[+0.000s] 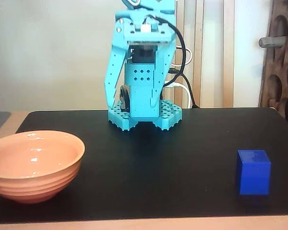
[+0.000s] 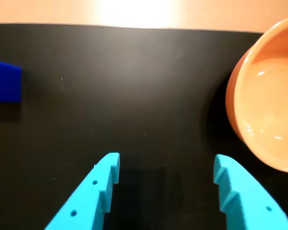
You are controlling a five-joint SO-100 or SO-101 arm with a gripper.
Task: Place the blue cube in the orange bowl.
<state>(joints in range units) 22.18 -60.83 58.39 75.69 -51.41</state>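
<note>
Your gripper [image 2: 166, 165] hung partly open over the black mat [image 1: 158, 163], blue cube [image 1: 253, 172] and orange bowl [image 1: 33, 165] at its opposite front corners.

Soft, even daylight is seen in the fixed view, with mild blur throughout. In the wrist view, a blown-out glare patch is seen on the tabletop [image 2: 134, 12] straight beyond the fingers [image 2: 103, 184], which are rendered out of focus. Small highlights are shown inside the orange bowl [image 2: 269, 110].
</note>
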